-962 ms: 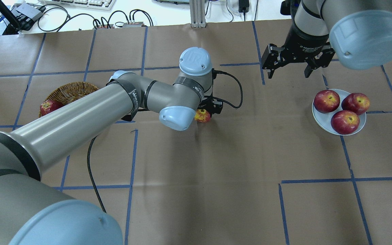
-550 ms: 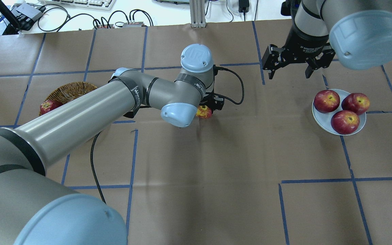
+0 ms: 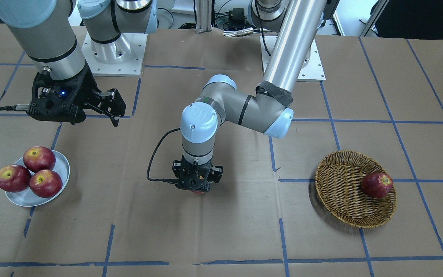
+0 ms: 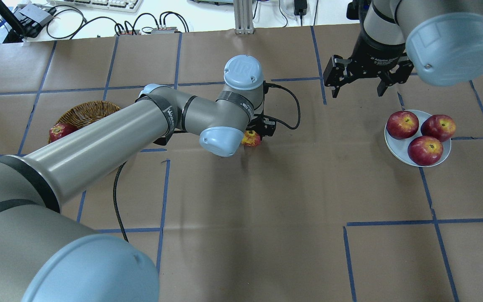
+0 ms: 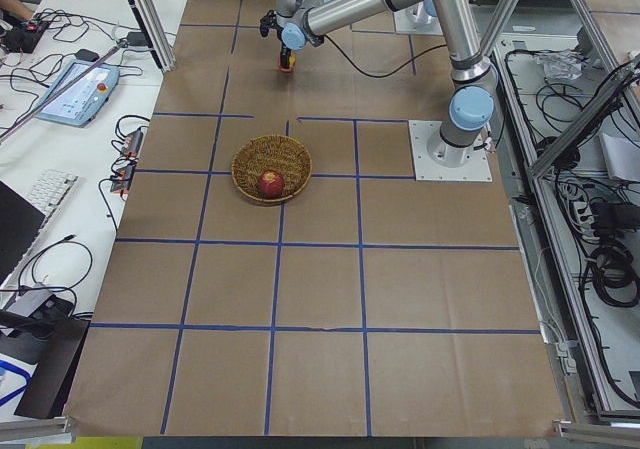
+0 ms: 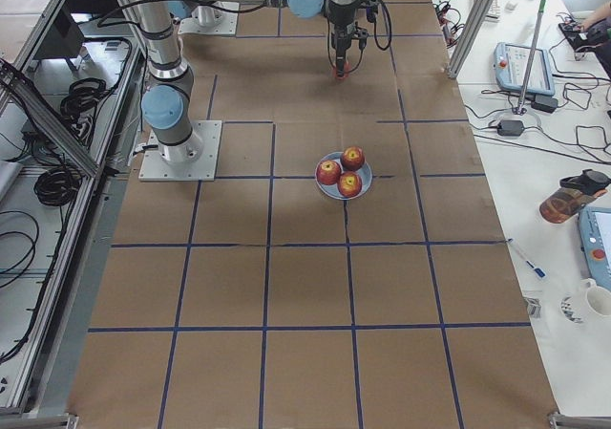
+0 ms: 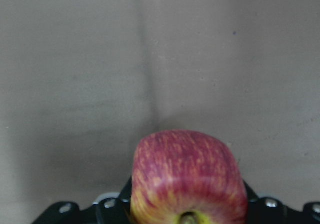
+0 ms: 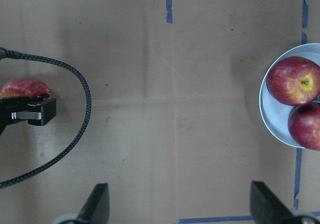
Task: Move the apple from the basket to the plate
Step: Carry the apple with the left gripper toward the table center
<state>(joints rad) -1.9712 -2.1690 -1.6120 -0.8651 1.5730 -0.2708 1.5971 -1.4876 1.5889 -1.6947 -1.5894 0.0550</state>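
1. Your left gripper [image 3: 197, 184] points straight down over the middle of the table [image 3: 221, 238]. Its fingers are clamped on the apple [image 4: 251, 139].
2. In the left wrist view the apple [image 7: 187, 176] fills the lower centre. It is pinkish-red with yellowish streaks and a yellow patch at the stem, and a black finger presses against each side.
3. The apple is well clear of the basket [image 3: 340, 184] and well apart from the plate [image 3: 63, 163], roughly midway between them above the brown paper. None of the views lets you tell whether it touches the paper or hangs just above it.
4. Your right gripper [image 4: 358, 84] hovers above the table on the side of the plate nearer your left gripper. Its fingers are spread wide with nothing between them. The right wrist view looks down on bare paper, with the plate's rim at the right edge.
5. Three dark red apples [image 3: 39, 158] sit close together on the plate, touching one another.
6. One dark red apple [image 3: 377, 185] lies in the basket against its outer rim.
7. A black cable [image 3: 149, 165] loops from the left wrist out beside the gripper.
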